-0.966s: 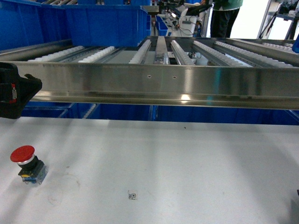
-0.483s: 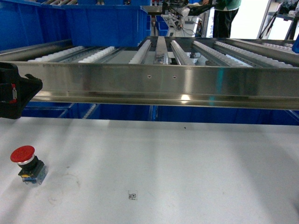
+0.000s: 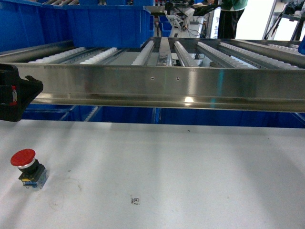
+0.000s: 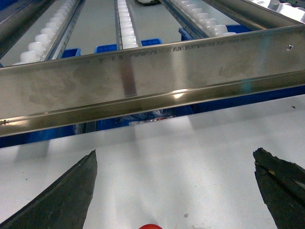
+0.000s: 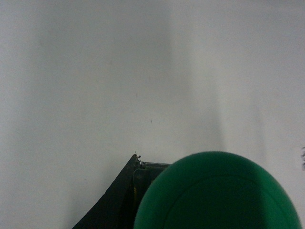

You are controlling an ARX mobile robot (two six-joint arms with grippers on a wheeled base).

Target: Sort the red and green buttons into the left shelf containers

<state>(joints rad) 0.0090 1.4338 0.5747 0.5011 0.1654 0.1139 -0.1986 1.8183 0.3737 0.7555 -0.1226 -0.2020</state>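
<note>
The red button, red mushroom cap on a black and blue base, stands upright on the white table at the near left. In the left wrist view only the top of the red button's cap shows at the bottom edge, below my left gripper, which is open wide above the table. My right gripper is shut on the green button, whose cap fills the lower part of that view. Two large blue bins stand on the roller shelf at the far left.
A steel rail fronts the roller shelf across the whole width, just beyond the table. A black part of my left arm hangs at the left edge. More blue trays sit under the shelf. A small printed tag lies on the table.
A dark sliver of my right gripper at the lower right edge of the head view has slipped out of sight. The red button and left arm have not moved.
</note>
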